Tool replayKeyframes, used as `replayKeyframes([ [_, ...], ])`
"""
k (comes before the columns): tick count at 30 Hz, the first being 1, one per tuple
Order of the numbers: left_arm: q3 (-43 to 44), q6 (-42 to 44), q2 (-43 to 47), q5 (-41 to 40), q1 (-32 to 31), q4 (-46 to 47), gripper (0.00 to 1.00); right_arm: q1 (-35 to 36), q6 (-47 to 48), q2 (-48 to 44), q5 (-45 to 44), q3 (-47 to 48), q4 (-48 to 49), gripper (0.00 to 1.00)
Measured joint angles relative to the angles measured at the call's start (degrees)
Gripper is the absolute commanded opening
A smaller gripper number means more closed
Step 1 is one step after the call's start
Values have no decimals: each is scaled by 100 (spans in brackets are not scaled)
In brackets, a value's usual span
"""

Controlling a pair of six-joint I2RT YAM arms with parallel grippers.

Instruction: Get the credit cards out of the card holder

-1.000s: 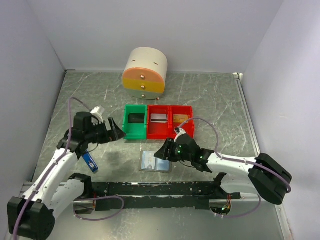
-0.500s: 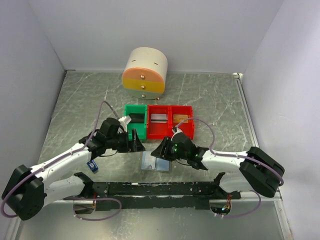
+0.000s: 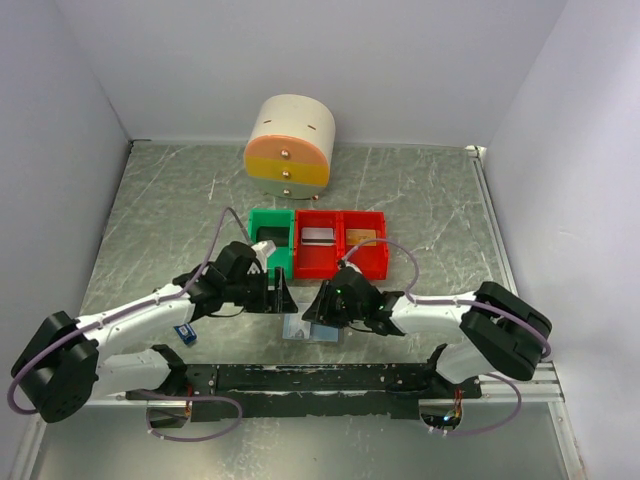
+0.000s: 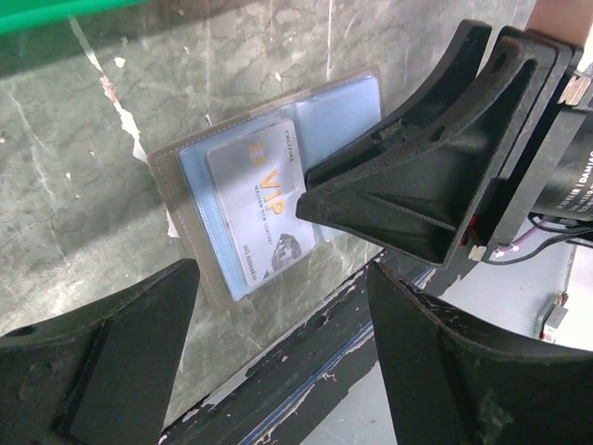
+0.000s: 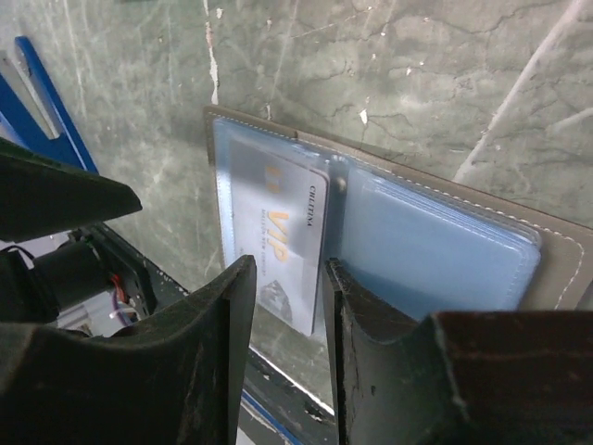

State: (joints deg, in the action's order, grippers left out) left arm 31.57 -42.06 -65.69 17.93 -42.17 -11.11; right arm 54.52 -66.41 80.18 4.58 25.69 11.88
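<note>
Right gripper (image 5: 287,271), jaws narrowly parted, straddles one edge of the silver VIP card (image 5: 276,218) in the open card holder (image 5: 435,255), not clamped; left gripper (image 4: 278,283) hovers above, wide open, empty.

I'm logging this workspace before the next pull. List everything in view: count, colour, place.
card holder: one, grey-brown with pale blue pockets, lying open, front centre.
VIP card: one, silver, in the holder's pocket.
green bin: one, green, mid-table, holding a dark card.
red bins: two, red, right of it, holding a silver card and a gold card.
drawer unit: one, cream, yellow and orange, at the back.
blue stick: one, blue and black, front left.
table: one, grey-green marbled.
black rail: one, along the front.
left claw: one, black, open, above the holder.
right claw: one, black, fingers narrowly apart, at the VIP card's edge.
</note>
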Motion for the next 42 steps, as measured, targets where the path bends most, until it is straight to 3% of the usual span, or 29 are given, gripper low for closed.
replayKeyframes([
  [4, 24, 2, -181, -15, -122, 31, 82, 4, -2, 94, -44, 35, -57, 33],
  [11, 85, -2, -638, -87, -459, 107, 61, 9, -181, 162, -92, -76, 179, 30],
  [23, 179, -42, -1307, -485, -844, 44, 36, 9, -439, 151, -101, -400, 734, 23],
  [35, 334, -68, -1419, -807, -931, -203, 34, 2, -498, 118, -96, -555, 892, 0],
  [42, 363, -85, -1419, -879, -938, -271, 34, 2, -494, 105, -94, -562, 896, 0],
])
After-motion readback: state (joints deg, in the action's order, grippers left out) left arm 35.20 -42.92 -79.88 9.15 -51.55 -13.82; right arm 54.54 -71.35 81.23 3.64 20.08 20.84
